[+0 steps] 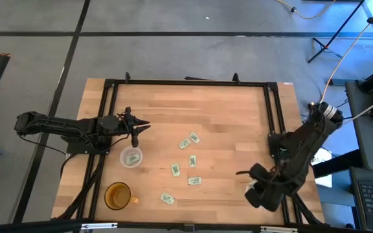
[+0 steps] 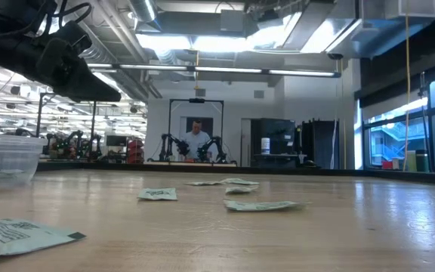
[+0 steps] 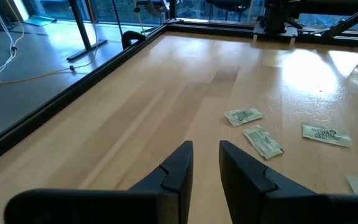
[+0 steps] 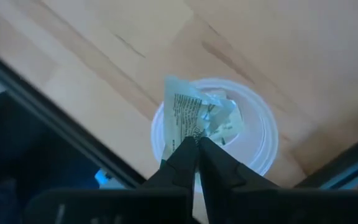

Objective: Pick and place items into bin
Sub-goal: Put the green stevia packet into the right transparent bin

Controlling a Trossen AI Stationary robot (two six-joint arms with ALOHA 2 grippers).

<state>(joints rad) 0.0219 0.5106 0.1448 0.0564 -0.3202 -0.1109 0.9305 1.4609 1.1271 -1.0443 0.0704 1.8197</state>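
Pinching one packet (image 4: 199,112), right gripper (image 4: 197,140) jaws shut tight, over white cup (image 4: 257,152) near bench (image 1: 232,107) edge. Six loose packets (image 1: 192,160) mid-bench. Left gripper (image 3: 205,147) jaws a bit apart, by clear cup (image 1: 131,157). One amber cup (image 1: 117,195).

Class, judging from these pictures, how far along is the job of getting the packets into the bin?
Done: one packet can be seen inside the clear cup. In hand: the right gripper is shut on one packet directly above the white cup. Left: six packets lie on the table, and the left gripper, open and empty, faces some of them.
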